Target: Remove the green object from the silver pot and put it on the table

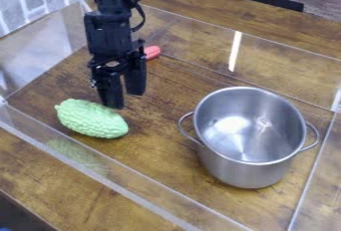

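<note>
Green object: light green, bumpy, oval toy vegetable with tapered ends (91, 118), lying on its side on the dark brown wooden plank tabletop (158, 159), out of the pot and well apart from it, near the clear acrylic wall (83, 156).
Pot: round, shiny steel pot with small side loop handles (250, 140), upright, no lid; nothing visible inside, bare steel bottom in view.
End effector: black robot gripper (119, 98), above and just beyond the vegetable from the camera; fingers look apart, nothing seen between them. Contact with the vegetable: can't confirm from this angle, looks clear of it.
Red item: small reddish piece (152, 52) behind the gripper, on the wood; too small to identify, not part of the job.
Done: vegetable out of pot, on table, free of the fingers. Both halves of the task look met.
Left: no placing work, as I read it. At most, back the arm off and park.
Progress: effectively complete.
Risk: low. A downward or sideways drift on the way out could nudge the vegetable and roll it into the acrylic. I'd lift straight up first.
</note>
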Robot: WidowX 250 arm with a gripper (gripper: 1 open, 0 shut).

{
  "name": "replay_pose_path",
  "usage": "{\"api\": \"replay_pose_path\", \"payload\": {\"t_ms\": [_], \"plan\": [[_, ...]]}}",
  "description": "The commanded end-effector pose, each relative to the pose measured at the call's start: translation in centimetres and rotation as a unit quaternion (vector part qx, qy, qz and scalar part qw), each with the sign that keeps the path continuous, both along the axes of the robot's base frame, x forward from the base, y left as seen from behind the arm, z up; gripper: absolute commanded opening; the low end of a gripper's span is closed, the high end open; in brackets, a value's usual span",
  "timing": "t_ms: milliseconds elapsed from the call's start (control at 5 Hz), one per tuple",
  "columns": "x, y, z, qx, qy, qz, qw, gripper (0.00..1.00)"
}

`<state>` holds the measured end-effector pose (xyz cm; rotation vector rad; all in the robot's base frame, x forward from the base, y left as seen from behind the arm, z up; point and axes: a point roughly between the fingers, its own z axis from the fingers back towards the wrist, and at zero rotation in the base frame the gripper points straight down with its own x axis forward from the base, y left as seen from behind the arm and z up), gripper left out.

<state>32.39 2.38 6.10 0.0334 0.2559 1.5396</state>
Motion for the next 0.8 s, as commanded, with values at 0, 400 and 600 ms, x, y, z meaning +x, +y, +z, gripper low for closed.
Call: {"api": "replay_pose_path", "payload": {"t_ms": [0, 400, 600], "plan": [[0.8, 0.4, 2.7, -0.006, -0.033, -0.017, 0.9993, 1.0], [1.3, 1.6, 3.3, -0.025, -0.021, 0.018, 0.9993, 1.0], [1.9, 1.7, 2.6, -0.027, -0.016, -0.023, 0.9992, 1.0]]}}
